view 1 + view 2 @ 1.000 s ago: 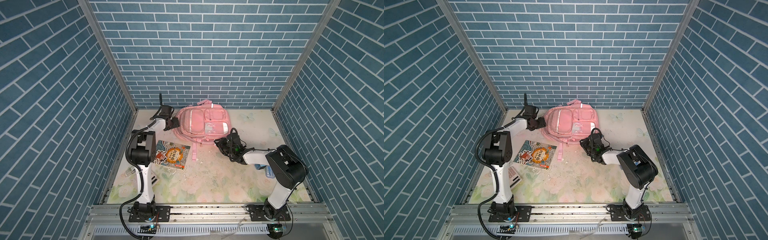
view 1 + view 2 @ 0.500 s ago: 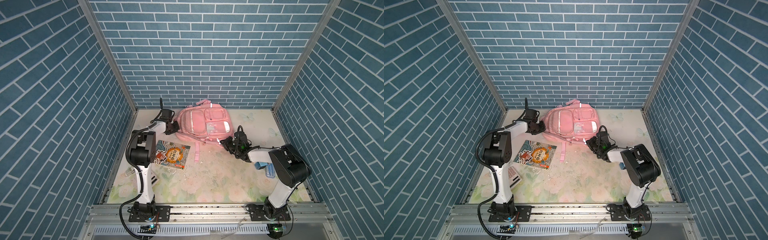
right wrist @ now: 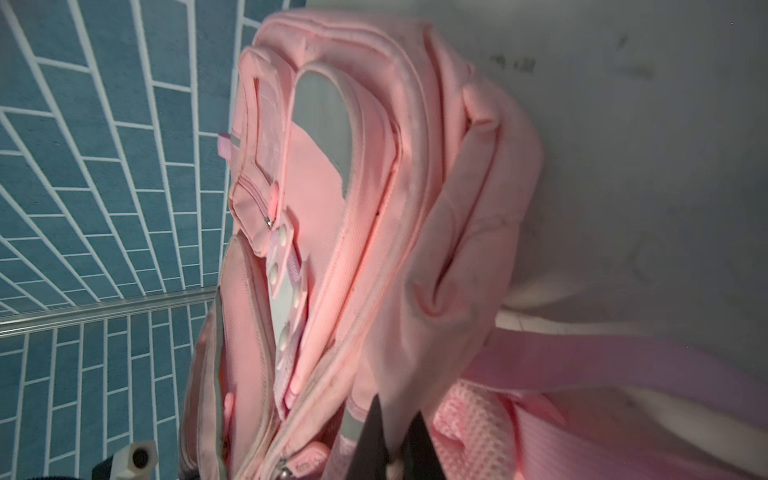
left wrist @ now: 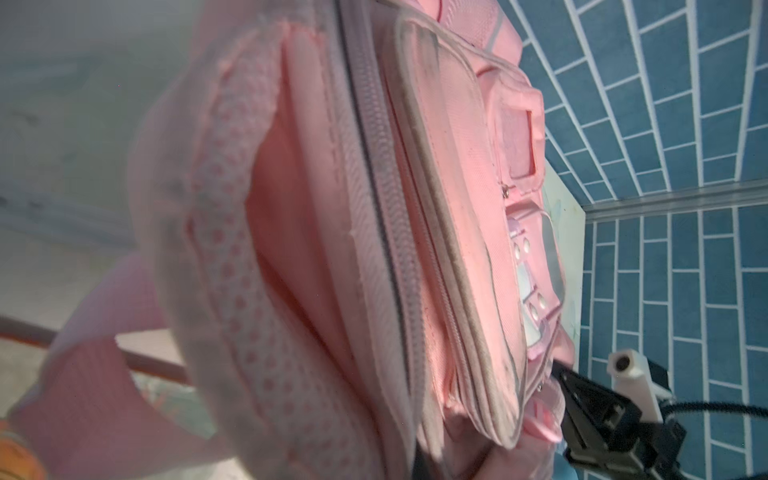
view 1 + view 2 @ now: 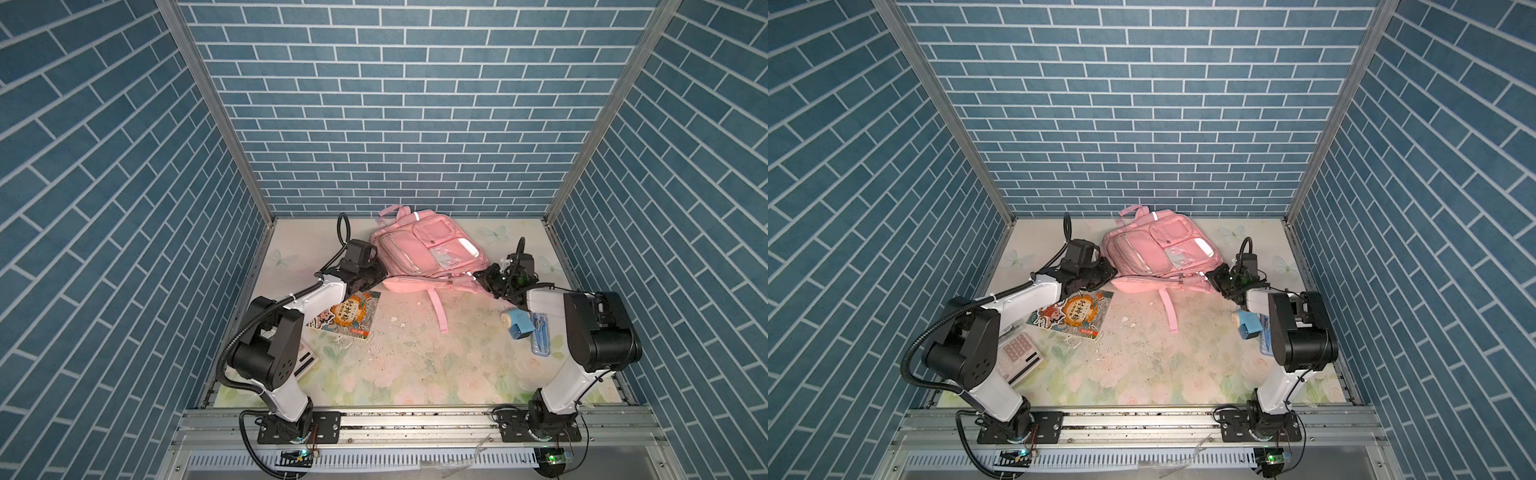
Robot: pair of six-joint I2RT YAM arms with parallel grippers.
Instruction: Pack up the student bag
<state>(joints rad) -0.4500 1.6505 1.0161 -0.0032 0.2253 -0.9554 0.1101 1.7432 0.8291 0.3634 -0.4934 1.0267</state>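
Student bag lies flat, front pockets up, at the back of the floral table near the rear wall, with one strap trailing forward. An arm stands at each side of it, which suggests it is being steadied or shifted before anything goes in. On the left, a calculator and a picture book wait on the table outside the bag, the book just beside the left gripper. That claw appears to touch the bag's left side, but its tips are lost against the fabric in both top views and its wrist view is filled by the bag, though they are nearly together, gripping the bag. The right gripper meets the student bag's near right corner, and its wrist view shows two dark fingers drawn together on a fold of pink fabric. Further right, a blue block and a clear case lie unpacked beside that arm.
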